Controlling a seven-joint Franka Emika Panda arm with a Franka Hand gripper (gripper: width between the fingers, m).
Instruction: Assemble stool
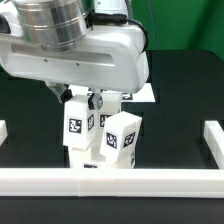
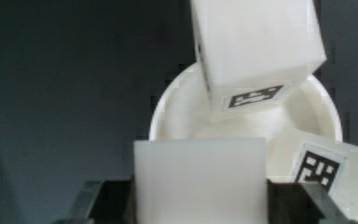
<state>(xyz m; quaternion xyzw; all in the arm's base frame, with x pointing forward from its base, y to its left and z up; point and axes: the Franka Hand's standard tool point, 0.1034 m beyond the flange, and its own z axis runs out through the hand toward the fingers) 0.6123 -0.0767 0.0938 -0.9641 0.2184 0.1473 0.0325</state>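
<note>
- Exterior view: the gripper (image 1: 88,99) hangs low over the middle of the black table (image 1: 30,112), just behind the front border rail (image 1: 110,181). 3 white legs show below it: the left leg (image 1: 77,128), tagged on its face, rises between the fingers, another tagged leg stands just behind, and the right leg (image 1: 124,140) slants just beside it, tagged on 2 faces.
- Exterior view: the arm's bulk hides most of the marker board (image 1: 143,94), of which only a corner shows at the exterior view's right.
- Wrist view: a blocky white leg (image 2: 197,180) fills the space between the dark fingertips (image 2: 105,200). The jaws appear clamped on this leg, though the contact faces are partly cropped, so this is a judgement.
- Wrist view: beyond it lies the round seat (image 2: 194,115), with a further tagged leg (image 2: 256,55) rising from it at a slant and another tagged block (image 2: 327,160) at the edge.
- Handling: the parts look like rigid, light, smooth plastic; flat opposite sides of a leg give the surest hold, and a slack grip may let it twist.
- Clearance: room is tight. The neighbouring legs crowd the held one, and the front rail and side rail (image 1: 212,140) bound the area; straight up is the freest way out.
</note>
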